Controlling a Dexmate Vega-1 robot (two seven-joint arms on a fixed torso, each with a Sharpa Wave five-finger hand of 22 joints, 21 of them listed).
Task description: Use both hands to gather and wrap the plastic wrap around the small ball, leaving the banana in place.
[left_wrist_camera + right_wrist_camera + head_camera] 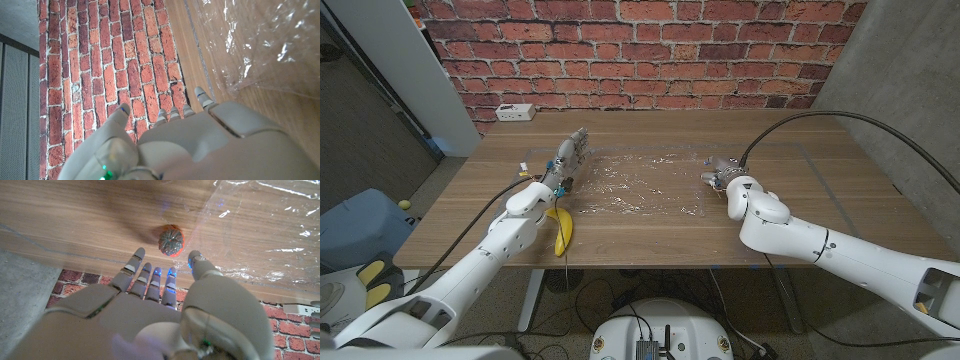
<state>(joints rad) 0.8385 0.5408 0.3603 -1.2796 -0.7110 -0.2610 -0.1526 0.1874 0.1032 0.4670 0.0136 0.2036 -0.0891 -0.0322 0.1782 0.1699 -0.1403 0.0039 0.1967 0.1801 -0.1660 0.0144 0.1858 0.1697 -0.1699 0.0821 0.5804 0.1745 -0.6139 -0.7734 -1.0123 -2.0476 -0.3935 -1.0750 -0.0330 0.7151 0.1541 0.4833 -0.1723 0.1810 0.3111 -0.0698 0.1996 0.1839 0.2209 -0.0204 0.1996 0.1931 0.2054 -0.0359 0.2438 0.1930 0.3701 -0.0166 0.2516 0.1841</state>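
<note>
A clear sheet of plastic wrap point(635, 185) lies crumpled on the middle of the wooden table point(820, 150). The small orange-grey ball point(171, 240) sits at the wrap's point(265, 225) right edge, just past my right hand's fingertips point(156, 272). My right hand point(720, 172) is open, its fingers reaching toward the ball without touching it. My left hand point(568, 160) is open at the wrap's left edge, fingers stretched out above the table. The wrap point(260, 45) lies beside my left hand point(200, 140) in the left wrist view. The yellow banana point(561, 230) lies near the front edge, beside my left forearm.
A white power strip point(515, 112) lies at the table's back left by the brick wall point(640, 50). A black cable point(800, 120) arcs over the table's right side to my right arm. Bare wood surrounds the wrap.
</note>
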